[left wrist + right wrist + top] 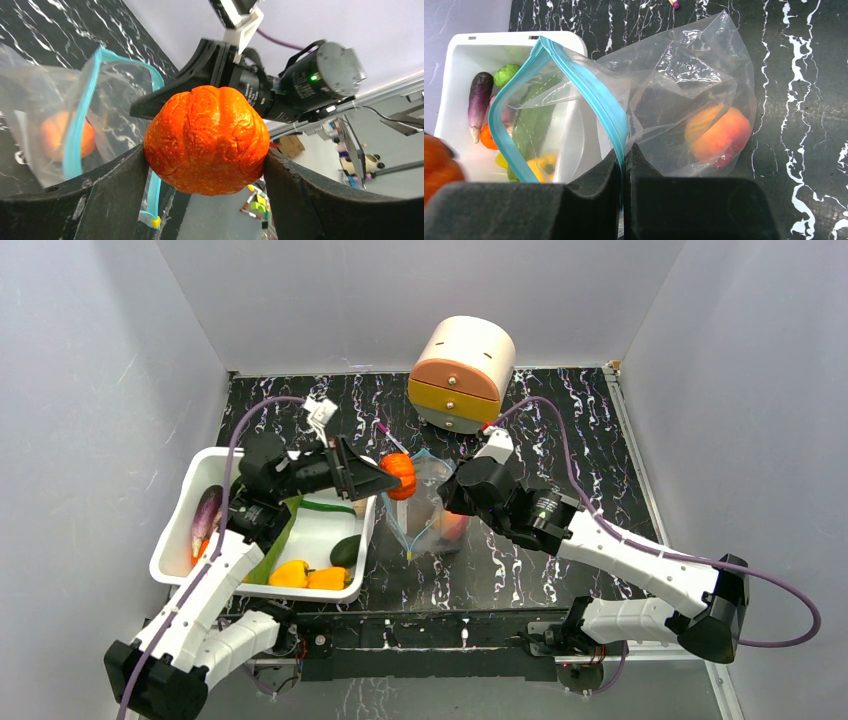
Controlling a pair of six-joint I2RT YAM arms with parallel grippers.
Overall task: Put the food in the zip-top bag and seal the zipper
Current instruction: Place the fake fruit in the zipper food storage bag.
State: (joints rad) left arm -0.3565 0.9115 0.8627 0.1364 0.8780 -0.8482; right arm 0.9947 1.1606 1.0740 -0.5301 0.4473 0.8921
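I can read no word, number or brand anywhere on my bench or on the things that stand on it. The only lettering I find is some fine pale print on the black motor housing [300, 82] of my right arm, seen from the left wrist. It is too small to make out.

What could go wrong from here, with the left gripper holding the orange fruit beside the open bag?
1. The orange fruit in the left gripper looks wide next to the mouth of the zip-top bag. It may catch on the zipper strip and fall outside.
2. The right gripper pinches only one side of the rim, so a push from the fruit could pull the strip free and let the mouth collapse.
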